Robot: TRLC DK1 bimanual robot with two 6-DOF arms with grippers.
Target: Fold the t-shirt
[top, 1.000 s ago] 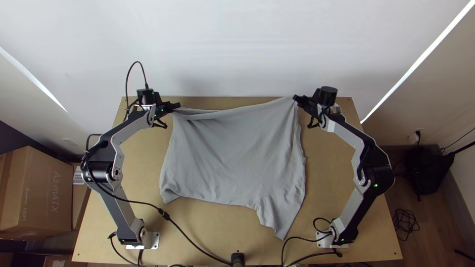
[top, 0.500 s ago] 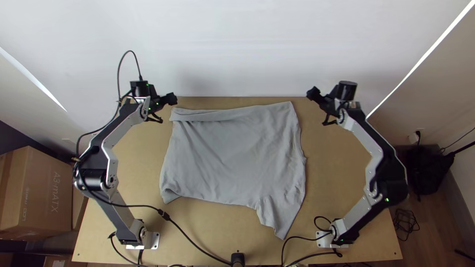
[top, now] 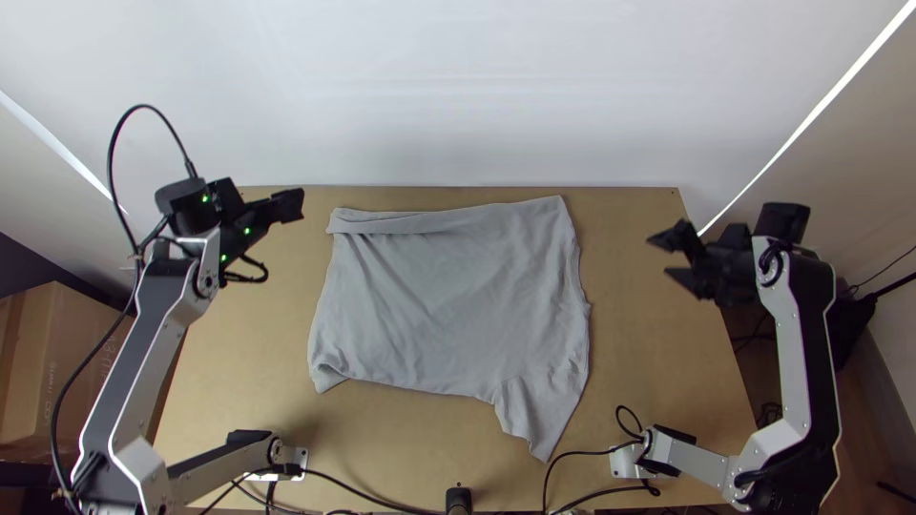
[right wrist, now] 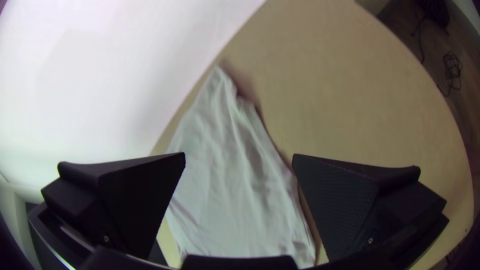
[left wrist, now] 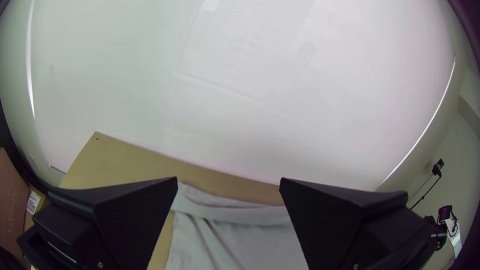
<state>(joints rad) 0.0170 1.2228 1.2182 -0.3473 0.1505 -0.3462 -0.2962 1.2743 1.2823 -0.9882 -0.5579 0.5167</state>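
The grey t-shirt (top: 448, 296) lies spread on the table, a narrow strip folded over along its far edge at the left and a sleeve-like part pointing toward the near edge at the right. My left gripper (top: 288, 204) is held above the far left of the table, apart from the shirt; in its wrist view the left gripper (left wrist: 229, 181) stands open, the shirt (left wrist: 240, 235) beyond it. Off the shirt's right side is my right gripper (top: 674, 256), above the table's right edge. In its wrist view the right gripper (right wrist: 239, 156) is open, with the shirt (right wrist: 225, 200) lying beyond.
Bare wooden table (top: 630, 362) surrounds the shirt. A white wall (top: 458, 86) rises behind the far edge. Black cables (top: 372, 498) run along the near edge, close to a small black post (top: 459, 500). A cardboard box (top: 57, 362) stands left of the table.
Both grippers have let go of the shirt's far corners and moved outward, left and right, away from it. The far edge has settled on the table. Both arms have risen higher above the table.
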